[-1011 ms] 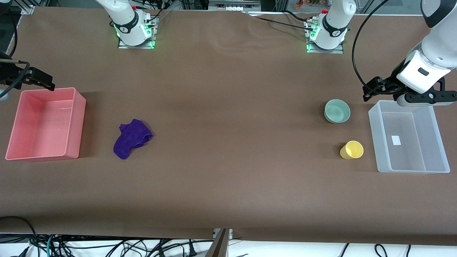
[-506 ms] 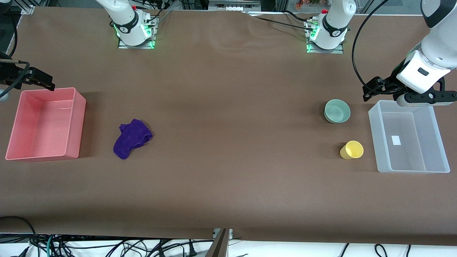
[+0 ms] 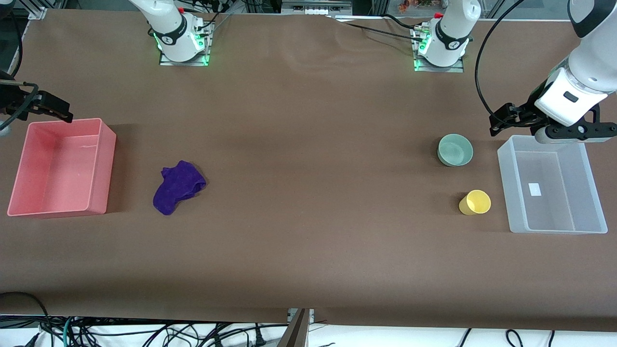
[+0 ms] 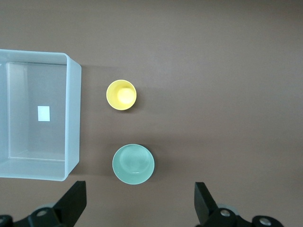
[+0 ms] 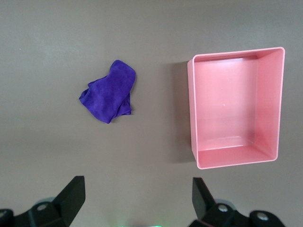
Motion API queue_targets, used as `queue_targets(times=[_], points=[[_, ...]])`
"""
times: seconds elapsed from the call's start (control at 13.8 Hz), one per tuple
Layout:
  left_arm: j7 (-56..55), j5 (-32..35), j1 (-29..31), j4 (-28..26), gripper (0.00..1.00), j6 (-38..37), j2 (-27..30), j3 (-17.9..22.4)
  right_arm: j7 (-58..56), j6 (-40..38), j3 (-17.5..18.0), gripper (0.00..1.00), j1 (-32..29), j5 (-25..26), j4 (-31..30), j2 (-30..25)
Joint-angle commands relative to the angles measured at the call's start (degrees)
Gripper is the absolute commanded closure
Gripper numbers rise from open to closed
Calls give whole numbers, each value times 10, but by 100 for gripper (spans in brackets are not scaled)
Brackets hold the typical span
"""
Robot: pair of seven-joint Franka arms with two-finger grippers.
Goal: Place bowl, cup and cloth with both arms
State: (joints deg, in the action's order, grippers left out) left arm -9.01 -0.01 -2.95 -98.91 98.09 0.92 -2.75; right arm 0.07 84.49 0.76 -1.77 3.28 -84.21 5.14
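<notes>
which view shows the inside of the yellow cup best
The left wrist view: it looks straight down into the cup, showing its bottom. The front view shows it slanted. The right wrist view misses it.

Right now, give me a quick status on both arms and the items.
Left gripper open, over table by clear plastic bin. Right gripper open, by pink bin. Pale green bowl, yellow cup, purple cloth untouched on table. Nothing blocking.

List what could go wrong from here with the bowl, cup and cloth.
1. The cup stands upright close beside the clear bin; the open left gripper may well knock it over or crowd the bin wall.
2. The bowl is wide and smooth, so a rim pinch might slip.
3. The cloth lies bunched; the open right gripper may catch only one fold and trail it over the pink bin's rim.
</notes>
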Motion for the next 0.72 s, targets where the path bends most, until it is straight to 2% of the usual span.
queue_targets(times=[0.0, 0.65], points=[[-1, -4, -3, 17, 0, -17, -7, 2, -7, -2, -1, 0, -2, -4, 8, 1], [-2, -6, 1, 17, 0, -26, -10, 2, -7, -2, -1, 0, -2, -4, 8, 1]])
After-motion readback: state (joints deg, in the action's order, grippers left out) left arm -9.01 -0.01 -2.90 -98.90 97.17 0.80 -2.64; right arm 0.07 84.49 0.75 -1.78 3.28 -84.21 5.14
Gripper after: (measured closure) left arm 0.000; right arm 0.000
